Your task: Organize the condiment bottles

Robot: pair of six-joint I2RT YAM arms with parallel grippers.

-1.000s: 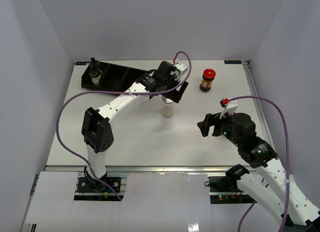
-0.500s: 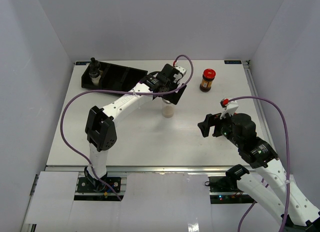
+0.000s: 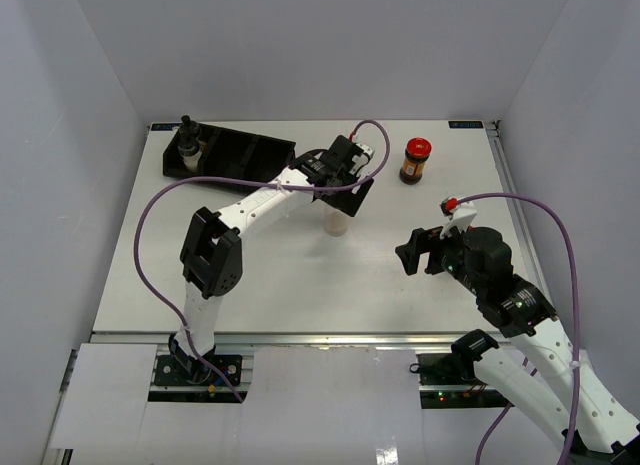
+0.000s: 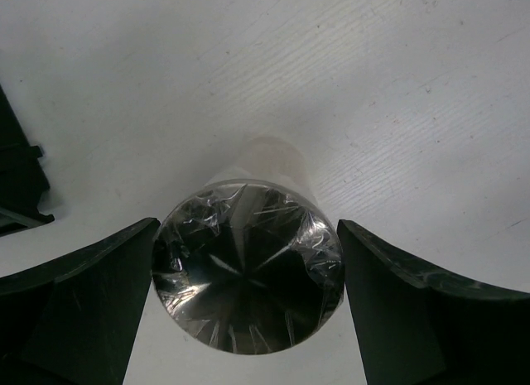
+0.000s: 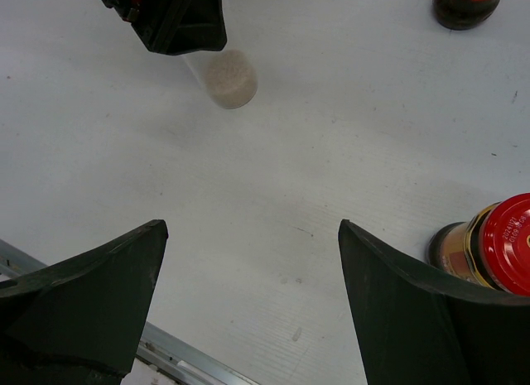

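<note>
The clear jar with flat silver lid [image 4: 248, 290] stands upright on the white table [image 3: 250, 275] near its middle, just off the open end of the black tray [image 3: 245, 155] and apart from it. Its lid is crinkled and shiny, and its glass body holds a pale filling. The left gripper [image 3: 345, 185] hangs right over it with its claw spread wide, one dark finger [image 4: 74, 302] on each side of the lid and level with its rim; whether they touch the lid cannot be told. The clear shaker with black top [image 3: 187, 145] sits upright in the tray's far-left compartment. One dark-brown jar with a red lid [image 3: 414, 161] stands alone toward the far right of the table, well apart from the silver-lidded jar. A second red-lidded brown jar [image 5: 489, 244] stands just beside the right gripper [image 5: 252, 228], outside its right finger. That claw is released too, holding nothing, above bare table
</note>
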